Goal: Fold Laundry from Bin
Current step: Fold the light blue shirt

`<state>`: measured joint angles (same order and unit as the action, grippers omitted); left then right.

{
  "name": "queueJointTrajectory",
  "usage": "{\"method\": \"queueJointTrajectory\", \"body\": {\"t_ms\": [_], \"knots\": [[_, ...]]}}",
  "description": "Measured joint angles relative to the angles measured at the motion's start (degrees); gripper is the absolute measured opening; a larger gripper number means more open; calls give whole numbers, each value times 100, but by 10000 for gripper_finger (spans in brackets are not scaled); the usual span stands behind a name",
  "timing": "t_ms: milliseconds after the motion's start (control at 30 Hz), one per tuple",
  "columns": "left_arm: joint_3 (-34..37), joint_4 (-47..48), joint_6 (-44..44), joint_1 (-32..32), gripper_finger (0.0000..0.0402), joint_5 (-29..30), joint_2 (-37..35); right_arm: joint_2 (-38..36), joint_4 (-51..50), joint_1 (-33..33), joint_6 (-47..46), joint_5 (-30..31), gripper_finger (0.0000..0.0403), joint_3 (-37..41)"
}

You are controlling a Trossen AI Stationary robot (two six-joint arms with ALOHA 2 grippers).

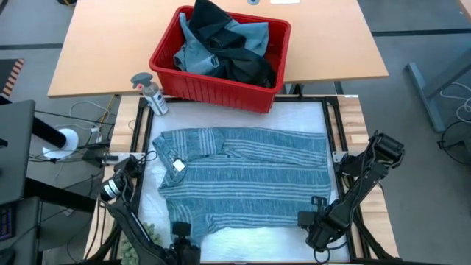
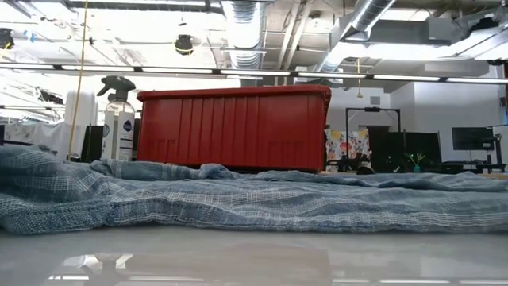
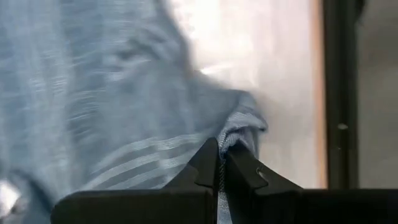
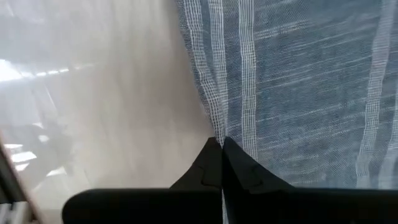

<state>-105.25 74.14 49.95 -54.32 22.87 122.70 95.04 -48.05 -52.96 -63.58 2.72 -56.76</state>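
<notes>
A grey-blue garment with pale stripes [image 1: 246, 180] lies spread on the white table top, and it also crosses the low view [image 2: 254, 202] as a low band. My left gripper [image 1: 182, 234] is shut on its near-left corner. My right gripper [image 1: 307, 219] is shut on its near-right edge. The red bin [image 1: 221, 62] stands at the far side on a wooden table, with dark [image 1: 221, 33] and light blue [image 1: 193, 55] laundry heaped inside. Neither gripper shows in the low view. My left gripper pinches a bunched corner of the striped garment [image 3: 241, 127] between its two fingertips, coming from above on a steep slant. The cloth rises in a small fold to the fingers; the rest lies on the table. How many layers it holds, I cannot tell. My right gripper pinches the striped garment's edge [image 4: 216, 127] between its two fingertips, from above, pointing down. The cloth beside the fingers runs away smooth and flat. Whether it holds one layer or several does not show.
A spray bottle [image 1: 151, 92] stands left of the bin, at the table's far left. Dark frame rails [image 1: 337, 125] run along the table's sides. Bare white table top [image 1: 257, 239] lies between the two grippers at the near edge.
</notes>
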Motion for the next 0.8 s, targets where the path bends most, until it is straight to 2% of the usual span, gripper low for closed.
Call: {"method": "queueJointTrajectory", "body": {"t_ms": [133,300,533,800], "knots": [[-7,672,318,72,0,289,-324,-4,-532,138,-64,1,18,-364],[-9,1020,524,274,0,825,-676,-13,-1300,350,-149,2,18,-833],[84,1419,327,650,0,1199,-718,-17,-2179,791,-988,13,18,-1104],[234,1593,295,940,0,1621,-775,-20,-2633,1240,-1000,22,18,-1370]]}}
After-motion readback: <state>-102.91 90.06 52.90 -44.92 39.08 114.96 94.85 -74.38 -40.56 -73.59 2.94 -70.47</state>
